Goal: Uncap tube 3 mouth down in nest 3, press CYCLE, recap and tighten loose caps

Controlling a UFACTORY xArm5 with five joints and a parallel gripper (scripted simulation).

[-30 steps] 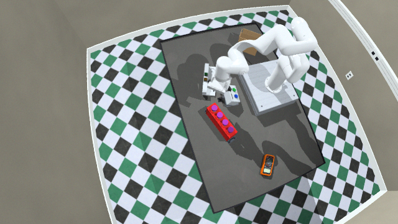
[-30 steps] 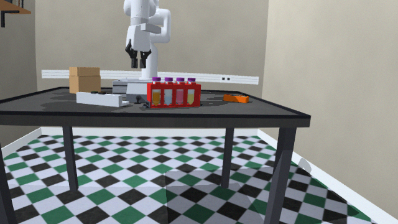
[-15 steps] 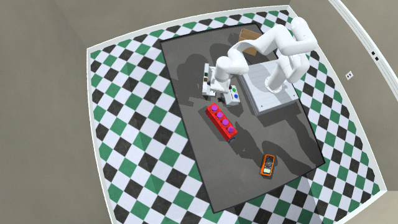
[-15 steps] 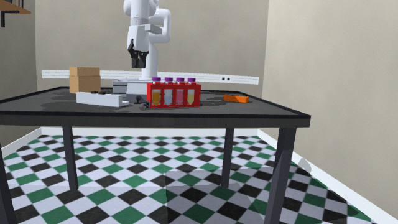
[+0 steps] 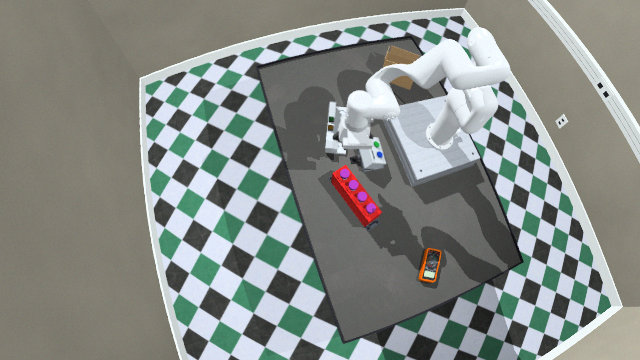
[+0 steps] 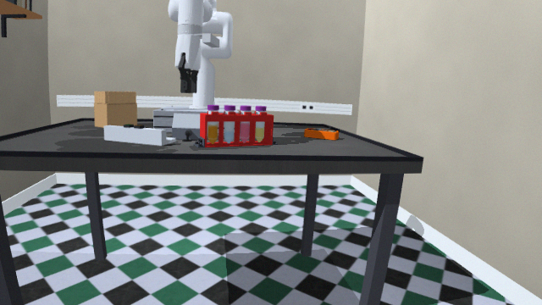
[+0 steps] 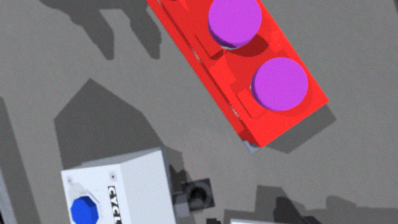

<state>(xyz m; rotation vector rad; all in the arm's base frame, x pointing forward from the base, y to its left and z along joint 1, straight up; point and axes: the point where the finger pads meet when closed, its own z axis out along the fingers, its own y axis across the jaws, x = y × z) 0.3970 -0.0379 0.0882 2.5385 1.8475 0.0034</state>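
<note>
From the top, the red decapping station point(image 5: 356, 197) lay slanted on the dark table point(image 5: 450, 235) with 4 purple caps in a row; the cap of tube 3 point(image 5: 362, 196) sat on its tube like the others. The white arm point(image 5: 395, 80) reached from its grey base plate point(image 5: 465, 167) to a spot just beyond the station's far end, over the key housing point(image 5: 374, 157), whose green READY key point(image 5: 376, 144) and blue CYCLE key point(image 5: 379, 155) faced up. The white cap tray point(image 5: 333, 131) lay just past the housing from the station, partly under the arm. An orange meter point(image 5: 430, 265) lay well apart from the station, toward the table's near corner.

In the exterior view, the gripper point(image 6: 188, 80) hung above the table, behind and left of the station point(image 6: 236, 129), about half open with nothing in it. All 4 tubes showed coloured liquid. A cardboard box point(image 6: 115, 108) stood further left.

The wrist view showed 2 capped tubes at the station's end point(image 7: 272, 107), with the housing point(image 7: 125, 192) and the CYCLE key point(image 7: 84, 210) below it.
</note>
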